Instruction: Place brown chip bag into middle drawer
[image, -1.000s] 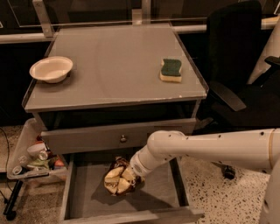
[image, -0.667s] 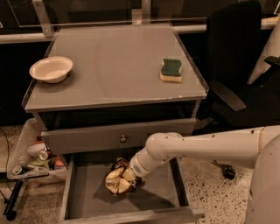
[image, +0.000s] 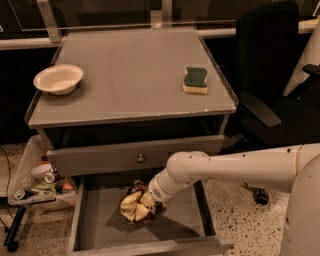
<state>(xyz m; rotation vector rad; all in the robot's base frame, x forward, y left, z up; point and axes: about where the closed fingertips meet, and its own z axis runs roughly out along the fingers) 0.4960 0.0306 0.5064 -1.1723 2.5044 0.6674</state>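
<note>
The brown chip bag (image: 134, 204), crumpled, dark brown and tan-yellow, is inside the open middle drawer (image: 180, 231), low over or on its grey floor left of centre. My gripper (image: 146, 196) reaches down into the drawer at the end of the white arm (image: 235, 167) from the right. It is at the bag's right side and touches it. The bag and the wrist hide the gripper's end.
Above the open drawer is a grey drawer front with a small round knob (image: 141, 159). On the cabinet top sit a white bowl (image: 58, 78) at left and a green-and-yellow sponge (image: 195, 80) at right. A black office chair (image: 272, 75) stands right; a bin of clutter (image: 37, 182) stands left.
The arm's upper part has shifted left; the gripper and the bag stay at nearly the same place in the drawer.
</note>
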